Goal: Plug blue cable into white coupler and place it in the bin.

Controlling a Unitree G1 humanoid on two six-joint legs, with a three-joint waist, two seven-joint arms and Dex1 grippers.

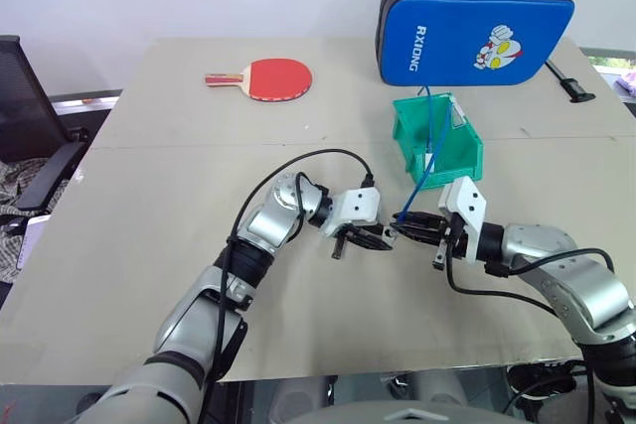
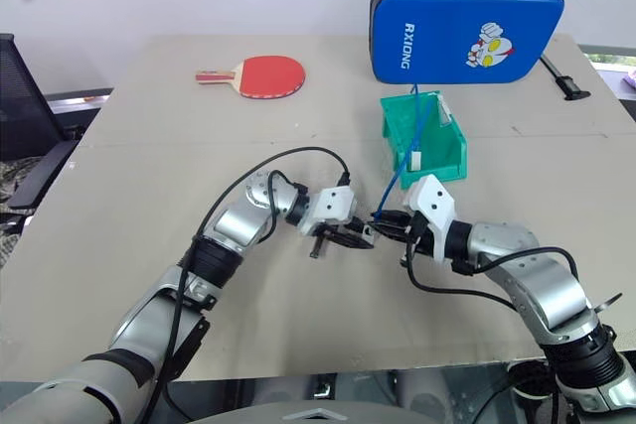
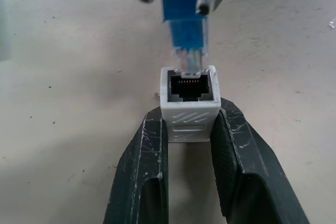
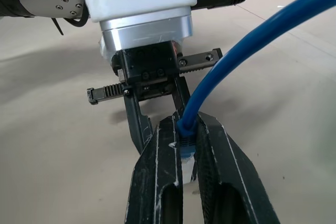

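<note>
Beige tabletop [image 1: 199, 275] carries a red table-tennis paddle [image 1: 273, 78] at eleven o'clock and a blue padded bag [image 1: 472, 29] at one o'clock. Just below the bag, the green bin [image 1: 437, 141] holds the far run of the blue cable [image 1: 425, 161], which climbs out over its lowered lip. At centre both arms meet tip to tip: the left gripper [image 3: 190, 129] clamps the white coupler [image 3: 189, 103], the right gripper [image 4: 185, 153] pinches the cable's plug end right at the socket.
</note>
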